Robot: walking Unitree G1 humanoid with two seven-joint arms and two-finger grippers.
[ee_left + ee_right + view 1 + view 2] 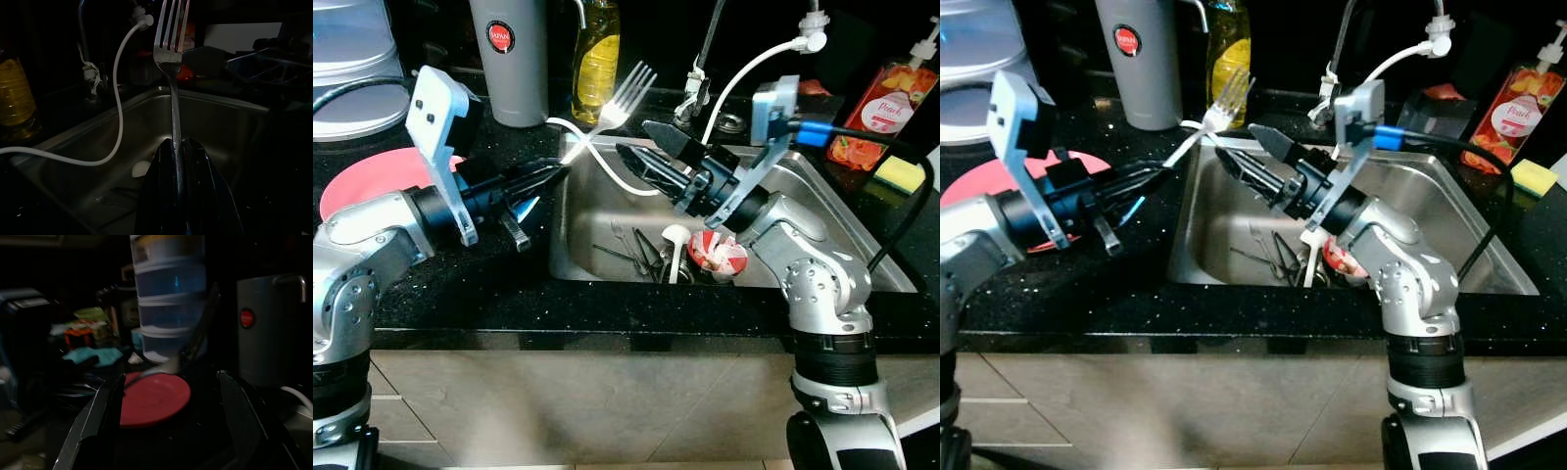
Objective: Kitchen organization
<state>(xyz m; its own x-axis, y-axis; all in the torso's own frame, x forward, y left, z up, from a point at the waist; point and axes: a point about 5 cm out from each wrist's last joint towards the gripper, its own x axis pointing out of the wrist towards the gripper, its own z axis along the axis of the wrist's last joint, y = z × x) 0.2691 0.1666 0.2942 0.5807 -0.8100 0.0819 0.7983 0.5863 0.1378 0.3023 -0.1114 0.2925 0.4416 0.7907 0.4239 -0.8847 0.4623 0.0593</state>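
**Fork Held Over Sink Edge by Left Tool**

The left tool [546, 176] was clamped on the handle of a silver fork [625, 98], its 2 black fingers pressed together around the handle. The fork rose from the fingertips toward 1 o'clock, tines uppermost, above the left edge of the steel sink [578, 230]. In the left wrist view the fork [171, 63] stood upright between the fingers [161, 191], with 4 tines visible.

The right tool [646, 147] hovered over the sink at mid-height, pointing toward 10 o'clock, with its 2 fingers spread wide and nothing between them. Its tips were near the fork but apart from it.

Inside the sink lay several pieces of cutlery [636, 253], a white spoon [674, 240] and a red-and-white cup [718, 255] at the 7 o'clock corner. A white hose [744, 69] looped from the tap across the sink.

On the black worktop [509, 284], a red plate [367, 181] sat at 9 o'clock of the sink. A grey flask [509, 59] and a yellow soap bottle [597, 59] stood at 11 o'clock. A yellow sponge [899, 173] and a peach soap bottle [876, 108] stood at 2 o'clock.
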